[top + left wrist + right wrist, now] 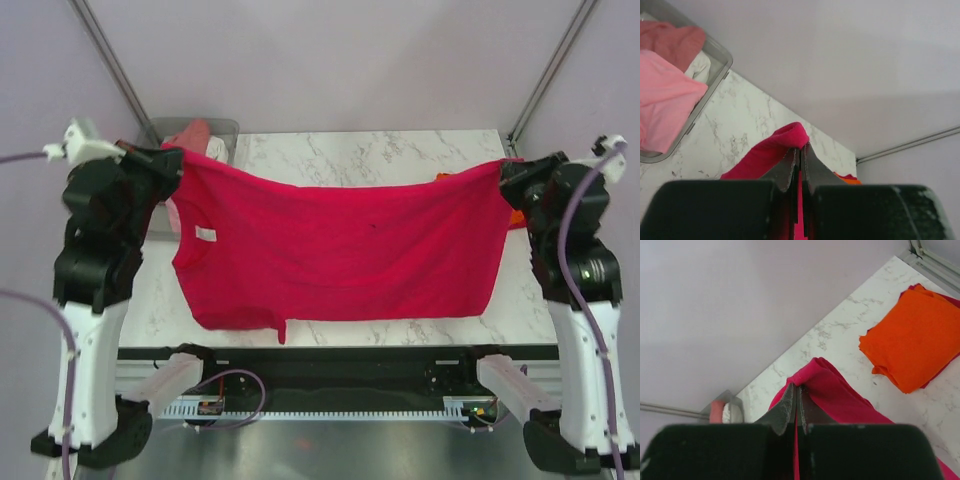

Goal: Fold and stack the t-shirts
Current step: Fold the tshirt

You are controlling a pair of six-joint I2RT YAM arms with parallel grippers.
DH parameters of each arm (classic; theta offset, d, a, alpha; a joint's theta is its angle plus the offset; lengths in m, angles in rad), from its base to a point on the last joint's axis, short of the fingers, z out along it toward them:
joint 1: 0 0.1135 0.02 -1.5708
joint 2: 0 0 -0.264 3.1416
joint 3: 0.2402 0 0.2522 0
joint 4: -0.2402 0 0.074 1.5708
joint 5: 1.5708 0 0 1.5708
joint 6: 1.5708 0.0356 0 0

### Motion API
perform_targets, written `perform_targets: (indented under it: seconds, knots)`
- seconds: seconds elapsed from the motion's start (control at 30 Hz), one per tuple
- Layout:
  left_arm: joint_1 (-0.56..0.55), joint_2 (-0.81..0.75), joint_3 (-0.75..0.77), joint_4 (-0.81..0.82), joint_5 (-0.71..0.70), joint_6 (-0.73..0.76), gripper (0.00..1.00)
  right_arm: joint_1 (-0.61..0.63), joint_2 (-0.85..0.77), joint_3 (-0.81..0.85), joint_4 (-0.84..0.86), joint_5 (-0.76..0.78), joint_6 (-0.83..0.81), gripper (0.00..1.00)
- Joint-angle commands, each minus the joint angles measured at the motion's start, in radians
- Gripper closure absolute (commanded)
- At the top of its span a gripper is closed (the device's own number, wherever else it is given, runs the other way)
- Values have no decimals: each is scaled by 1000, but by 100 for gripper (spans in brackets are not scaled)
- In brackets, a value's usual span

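White marble-patterned bench (350, 150) ran from the 2 arm bases back to pale lilac walls (330, 60).

Nearest, a crimson t-shirt (340, 250) hung spread wide between the arms, above the near half of the bench. Its collar and white neck label lay toward the left and its top edge sagged a little in the middle. Whether its lower edge touched the bench could not be told.

The left gripper (801, 150) was closed tight on 1 upper corner of that shirt, with a fold of red cloth bulging past its fingertips. The right gripper (796, 387) was likewise clamped shut on the opposite upper corner, the cloth pinched flat between its jaws.

Farther back on the right, a folded orange t-shirt (912, 347) lay on the bench near the far corner. It sat on top of a dark red folded cloth (918, 288) whose edges showed around it.

At the far left corner stood a clear grey plastic bin (722, 62). It held a pink t-shirt (665, 100), a salmon t-shirt (670, 37) behind it, and a white t-shirt (700, 67) tucked against the bin wall.
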Motion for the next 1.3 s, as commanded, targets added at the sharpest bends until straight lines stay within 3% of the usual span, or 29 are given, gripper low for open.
perform_targets:
  seconds: [0.0, 0.13, 0.27, 0.33, 0.5, 0.6, 0.7, 0.73, 0.83, 0.9, 1.03, 1.27]
  knots:
    - [3, 204, 85, 15, 55, 38, 98, -6, 176, 15, 60, 41, 19, 100]
    - [24, 425, 364, 13, 90, 61, 98, -9, 343, 192, 94, 1, 48, 100]
    - [91, 635, 642, -22, 300, 15, 98, -20, 474, 378, 93, -34, 73, 100]
    - [124, 727, 763, -19, 339, -23, 98, -43, 533, 476, 91, -54, 85, 100]
    - [199, 825, 843, 18, 464, -106, 98, -75, 606, 561, 99, -119, 101, 100]
    - [236, 807, 684, 140, 531, -126, 98, -102, 601, 481, 140, -157, 101, 100]
    - [236, 729, 398, 324, 561, -98, 98, -104, 560, 268, 238, -220, 105, 100]
    - [236, 705, 236, 379, 561, -97, 98, -104, 546, 206, 304, -256, 107, 100]
    - [237, 603, -47, 533, 563, -88, 98, -104, 495, -92, 390, -268, 121, 100]
    - [236, 544, -168, 608, 574, -80, 98, -104, 459, -196, 445, -269, 119, 100]
    - [236, 454, -483, 691, 560, -45, 98, -103, 403, -454, 504, -271, 101, 100]
    - [236, 246, -841, 713, 483, 34, 98, -104, 278, -775, 551, -271, 42, 100]
